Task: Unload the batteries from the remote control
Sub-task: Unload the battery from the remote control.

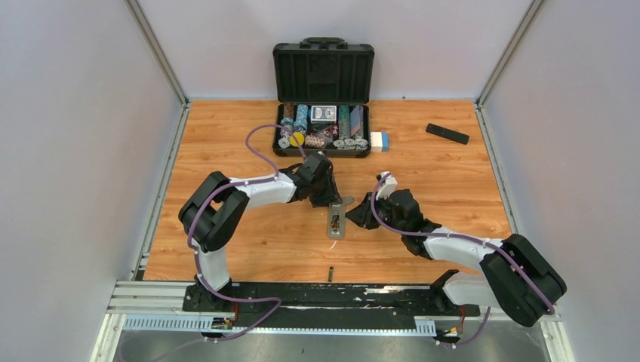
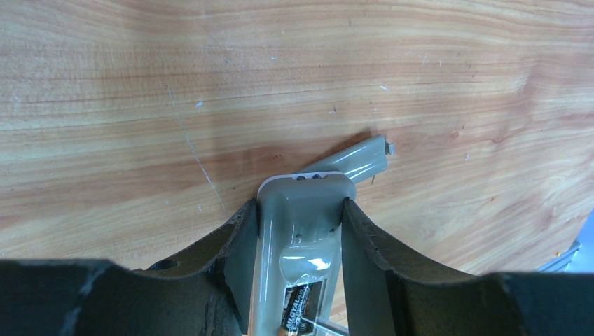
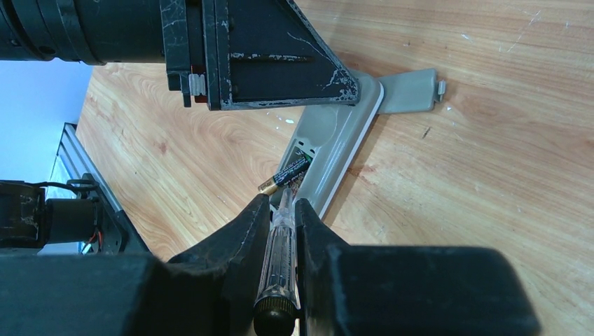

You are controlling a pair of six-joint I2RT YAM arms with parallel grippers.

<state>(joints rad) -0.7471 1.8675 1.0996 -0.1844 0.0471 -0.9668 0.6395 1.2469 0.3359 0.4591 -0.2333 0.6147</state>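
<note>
My left arm stretched over the middle of the wooden tabletop (image 1: 453, 196), the left end effector (image 2: 300, 210) clenched across the grey remote (image 3: 336, 136). My right arm bent in from the opposite side, the right end effector (image 3: 282, 206) grasping a clear-handled screwdriver (image 3: 277, 273). Its tip met the open compartment, where one battery (image 3: 284, 175) tilted upward. A grey cover (image 3: 413, 89) lay just beside the remote's far end. Pale walls enclosed the tabletop. An open case (image 1: 323, 68) and a black remote (image 1: 447, 133) lay behind.
</note>
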